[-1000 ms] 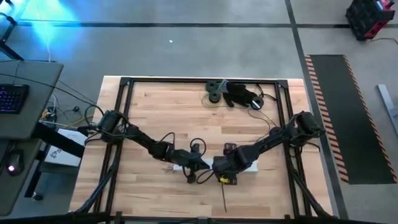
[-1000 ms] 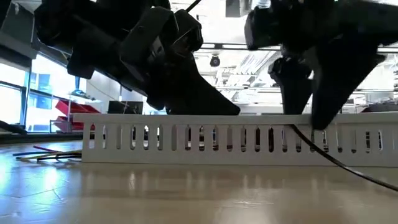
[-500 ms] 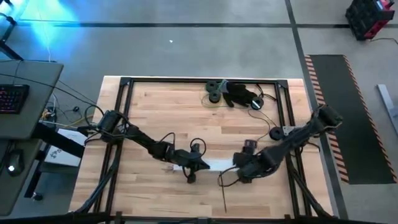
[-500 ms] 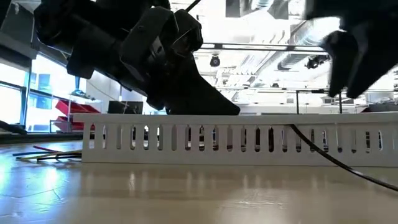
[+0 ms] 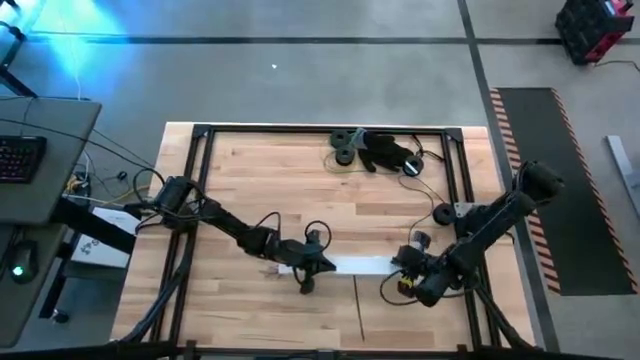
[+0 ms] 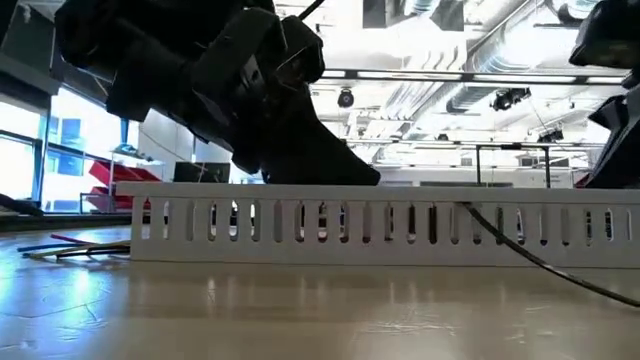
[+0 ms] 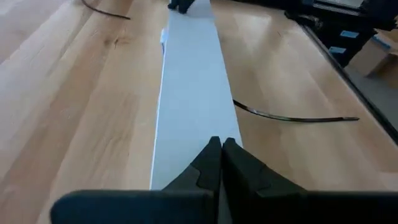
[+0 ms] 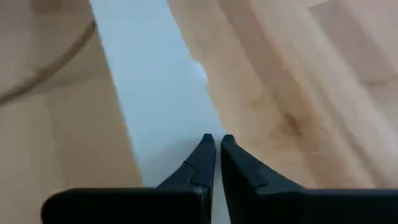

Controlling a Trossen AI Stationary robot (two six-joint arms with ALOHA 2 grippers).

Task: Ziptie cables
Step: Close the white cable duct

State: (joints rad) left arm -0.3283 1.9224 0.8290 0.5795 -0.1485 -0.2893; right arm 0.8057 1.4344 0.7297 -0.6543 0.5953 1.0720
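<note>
Cables [image 5: 415, 172] are lying on the table [image 5: 250, 180] by the white strip, close to both our grippers. We are resting our left gripper [image 7: 221, 148], clenched, on the white strip's [image 7: 189, 93] left end, and our right gripper [image 8: 216, 144], also clenched, over its right end.

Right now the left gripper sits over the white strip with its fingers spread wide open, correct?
Not quite. The left gripper does sit over the white strip, but its fingers are shut, tips pressed together, as the left wrist view shows.
</note>
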